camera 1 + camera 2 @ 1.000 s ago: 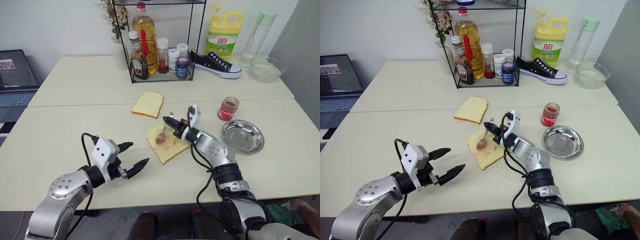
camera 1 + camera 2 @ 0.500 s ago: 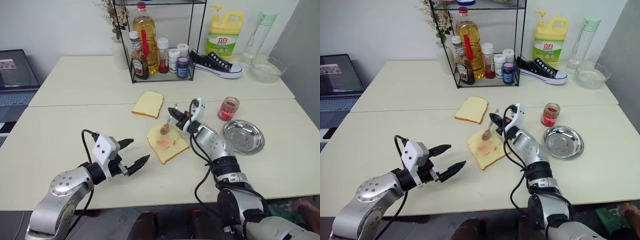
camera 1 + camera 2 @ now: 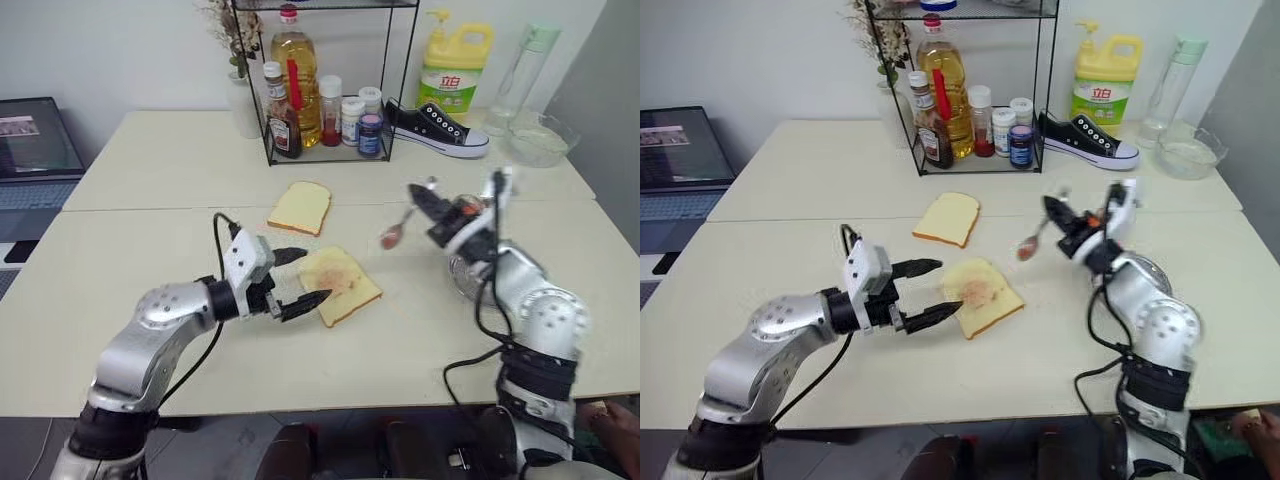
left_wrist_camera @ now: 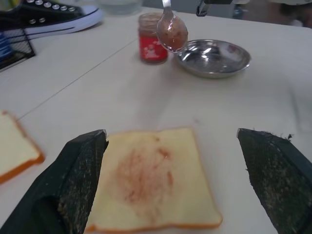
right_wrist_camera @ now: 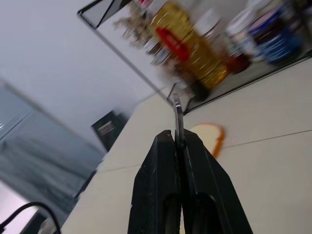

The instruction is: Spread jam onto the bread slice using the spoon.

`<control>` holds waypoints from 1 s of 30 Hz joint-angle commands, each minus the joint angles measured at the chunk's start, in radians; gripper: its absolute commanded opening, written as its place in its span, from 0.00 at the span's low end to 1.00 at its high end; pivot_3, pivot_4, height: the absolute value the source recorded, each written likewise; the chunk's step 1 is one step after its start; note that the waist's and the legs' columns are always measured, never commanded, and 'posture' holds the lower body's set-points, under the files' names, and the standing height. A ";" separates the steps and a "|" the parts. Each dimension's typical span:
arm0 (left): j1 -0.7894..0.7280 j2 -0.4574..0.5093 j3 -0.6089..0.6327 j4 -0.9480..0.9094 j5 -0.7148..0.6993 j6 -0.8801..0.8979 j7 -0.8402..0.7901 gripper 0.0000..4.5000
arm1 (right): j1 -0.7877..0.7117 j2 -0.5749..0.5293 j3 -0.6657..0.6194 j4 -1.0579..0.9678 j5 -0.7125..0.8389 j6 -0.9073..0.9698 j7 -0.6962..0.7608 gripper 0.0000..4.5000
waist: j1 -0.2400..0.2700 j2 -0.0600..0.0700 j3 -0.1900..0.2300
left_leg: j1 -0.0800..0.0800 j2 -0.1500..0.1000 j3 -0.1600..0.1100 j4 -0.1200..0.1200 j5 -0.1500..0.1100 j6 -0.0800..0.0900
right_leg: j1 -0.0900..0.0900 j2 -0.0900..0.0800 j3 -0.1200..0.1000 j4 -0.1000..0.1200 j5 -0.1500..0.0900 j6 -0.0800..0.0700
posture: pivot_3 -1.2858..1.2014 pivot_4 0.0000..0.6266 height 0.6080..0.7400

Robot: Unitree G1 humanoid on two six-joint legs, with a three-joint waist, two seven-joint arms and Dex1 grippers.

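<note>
Above the desk (image 3: 120, 260), between the bread slice (image 3: 338, 285) and the steel plate (image 4: 214, 57), the right tool (image 3: 432, 212) was clamped shut on the spoon (image 3: 397, 230), bowl red-stained and clear of the bread. Bread slice lay flat on the desk with a thin red jam smear (image 4: 144, 175) at its centre. Left tool (image 3: 300, 277) was wide open, fingers held well above the desk by the slice's left side. Jam jar (image 4: 152, 45) stood just beside the plate.
</note>
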 commanded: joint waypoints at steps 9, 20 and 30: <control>-0.301 -0.228 -0.268 0.257 0.100 -0.077 -0.133 1.00 | 0.169 -0.175 -0.121 0.004 -0.111 -0.166 -0.061 0.01 | -0.018 0.000 0.000 | 0.001 0.003 0.003 -0.001 0.000 0.000 | -0.001 0.004 0.002 0.000 0.000 0.000 | 0.52 0.24 1.00; -0.341 -0.327 -0.295 0.395 0.142 -0.111 -0.190 1.00 | 0.101 -0.125 -0.234 0.427 -0.091 -0.430 0.098 0.01 | -0.011 0.000 0.000 | 0.001 0.004 0.004 0.000 0.000 0.000 | 0.000 0.007 0.002 0.001 0.000 0.000 | 0.52 0.24 1.00; -0.350 -0.344 -0.291 0.388 0.152 -0.101 -0.197 1.00 | 0.135 -0.112 -0.248 0.561 -0.066 -0.460 0.177 0.01 | -0.010 0.000 0.000 | 0.001 0.004 0.003 0.001 0.000 0.000 | 0.000 0.007 0.003 0.001 0.000 0.000 | 0.52 0.24 1.00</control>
